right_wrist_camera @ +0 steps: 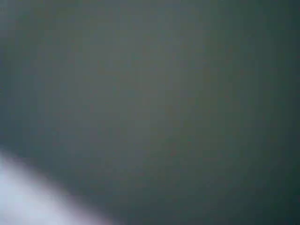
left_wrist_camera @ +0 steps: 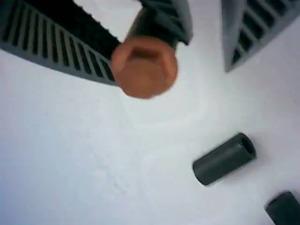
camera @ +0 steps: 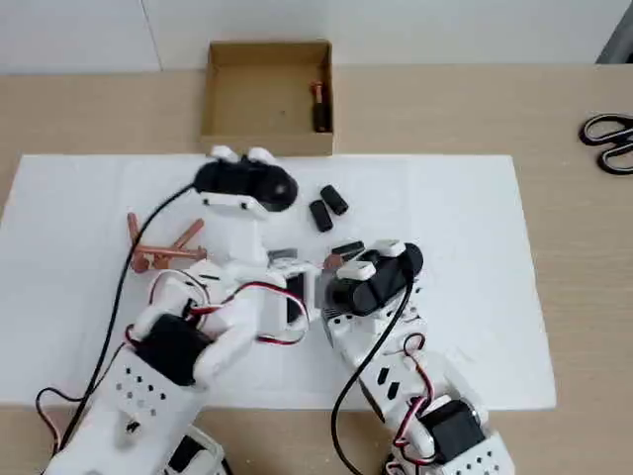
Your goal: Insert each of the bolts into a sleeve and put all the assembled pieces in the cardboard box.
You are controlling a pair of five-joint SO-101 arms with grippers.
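A copper bolt (left_wrist_camera: 144,67) sits head-on in a dark sleeve (left_wrist_camera: 164,16) between the ribbed fingers (left_wrist_camera: 51,44) of my left gripper (left_wrist_camera: 187,47). The fingers stand wide apart; the bolt overlaps one and is clear of the other. From above, both grippers meet mid-sheet, the left gripper (camera: 295,277) beside the right gripper (camera: 341,265), with a copper bolt head (camera: 331,262) between them. Two loose black sleeves (camera: 327,208) lie just beyond; one sleeve (left_wrist_camera: 224,159) lies close below. Three loose bolts (camera: 163,247) lie at the left. The cardboard box (camera: 223,99) holds one assembled piece (camera: 319,107).
A white sheet (camera: 475,257) covers the wooden table. Scissors (camera: 608,139) lie at the far right edge. The left arm's cables (camera: 119,287) trail over the sheet's left half. Something dark sits right against the right wrist camera.
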